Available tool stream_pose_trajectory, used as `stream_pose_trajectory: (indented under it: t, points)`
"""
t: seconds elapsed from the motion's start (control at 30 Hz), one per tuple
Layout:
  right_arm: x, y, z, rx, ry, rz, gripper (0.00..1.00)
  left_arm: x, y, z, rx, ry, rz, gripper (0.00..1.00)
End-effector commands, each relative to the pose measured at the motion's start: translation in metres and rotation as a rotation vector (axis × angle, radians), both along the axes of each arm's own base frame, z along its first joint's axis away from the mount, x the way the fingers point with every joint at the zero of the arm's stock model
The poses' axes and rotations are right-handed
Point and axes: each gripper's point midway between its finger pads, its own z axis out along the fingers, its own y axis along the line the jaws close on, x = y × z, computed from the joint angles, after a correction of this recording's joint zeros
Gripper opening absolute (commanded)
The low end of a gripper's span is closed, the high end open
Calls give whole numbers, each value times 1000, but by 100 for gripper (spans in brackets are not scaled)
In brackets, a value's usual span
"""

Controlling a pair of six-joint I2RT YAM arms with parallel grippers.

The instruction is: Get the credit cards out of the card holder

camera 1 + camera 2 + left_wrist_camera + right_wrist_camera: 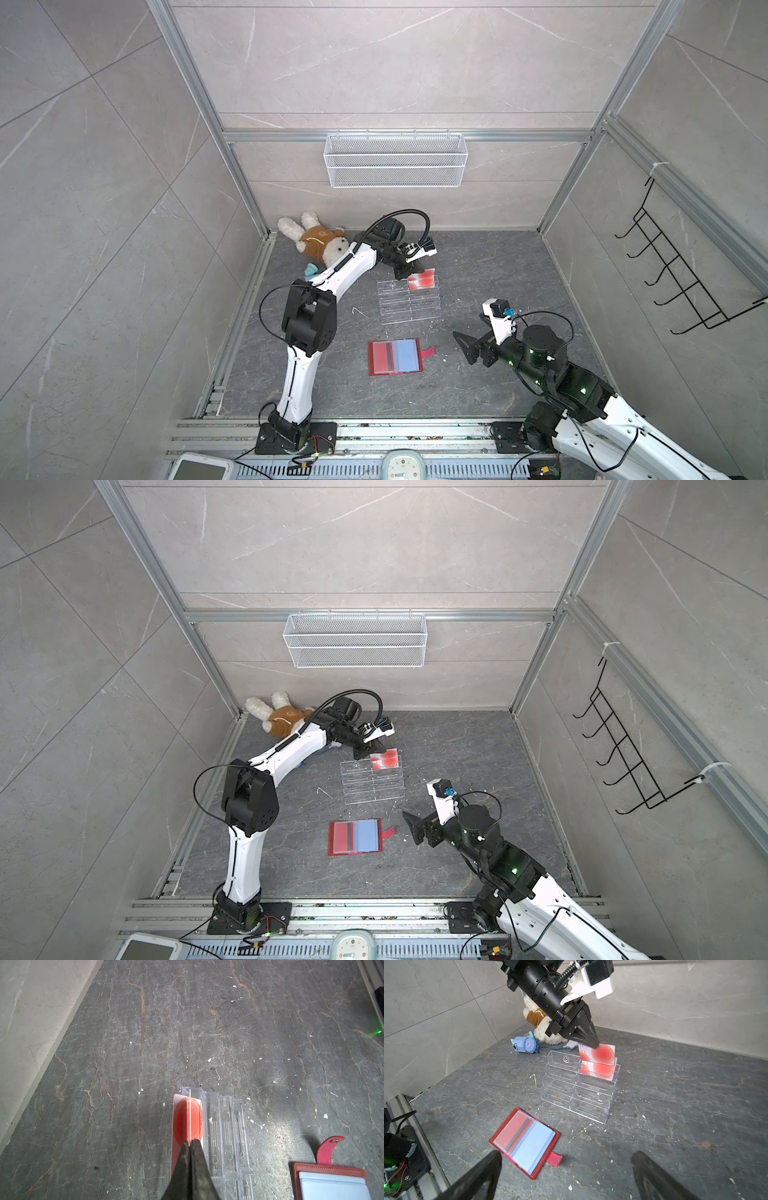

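The left pincer (595, 1044) is clamped shut on the top edge of a credit card (605, 1054), which hangs upright just under its tips at the rearmost tier of the clear stand (562, 1088); a second card (600, 1071) stands in the tier just below and in front of the held one; the right pincer (566, 1154) hovers with its jaws wide apart, gripping nothing; the card holder (525, 1142) lies open on the worktop (675, 1126) just ahead of it, well apart from the left pincer, a red card (511, 1130) showing through one sleeve.
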Motion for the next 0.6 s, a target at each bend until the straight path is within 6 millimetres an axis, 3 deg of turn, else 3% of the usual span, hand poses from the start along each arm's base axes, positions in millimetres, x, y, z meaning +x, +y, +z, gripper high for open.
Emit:
stream_pose_trajectory:
  t: [0.0, 0.57]
  points:
    - [-1, 2, 2, -9, -11, 17, 100, -1, -2, -3, -30, 26, -12, 0]
    - [0, 7, 0, -10, -3, 31, 100, -2, -3, -14, -28, 56, -16, 0]
